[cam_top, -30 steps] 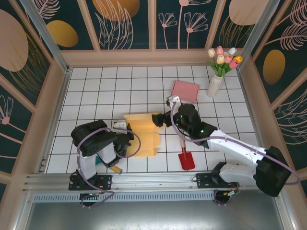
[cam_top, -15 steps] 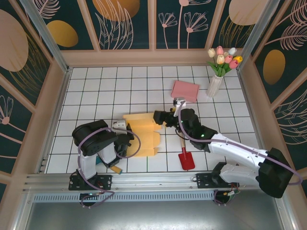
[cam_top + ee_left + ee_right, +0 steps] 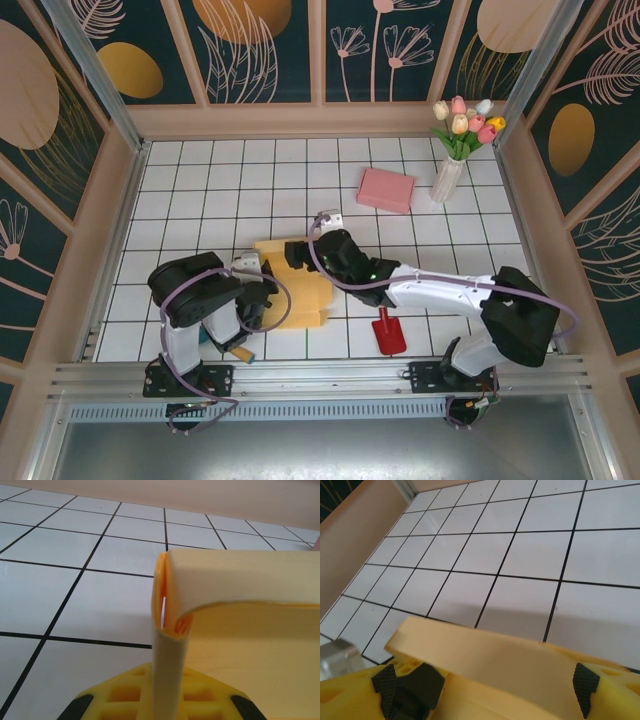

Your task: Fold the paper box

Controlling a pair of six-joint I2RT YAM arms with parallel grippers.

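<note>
Right now the paper box lies on the white tiled table, a bit toward 7 o'clock from the middle. The left gripper is pinched tight on the box's 9 o'clock edge, where a flap curls up. The right gripper is at the box's 12 o'clock edge, jaws wide, one on each side of a raised flap. A red shovel lies at 4 o'clock from the box, and a pink block at 1 o'clock.

My jaws yellow, black pads; pale yellow paper box; white surface, black grid lines; pink block; red shovel.
</note>
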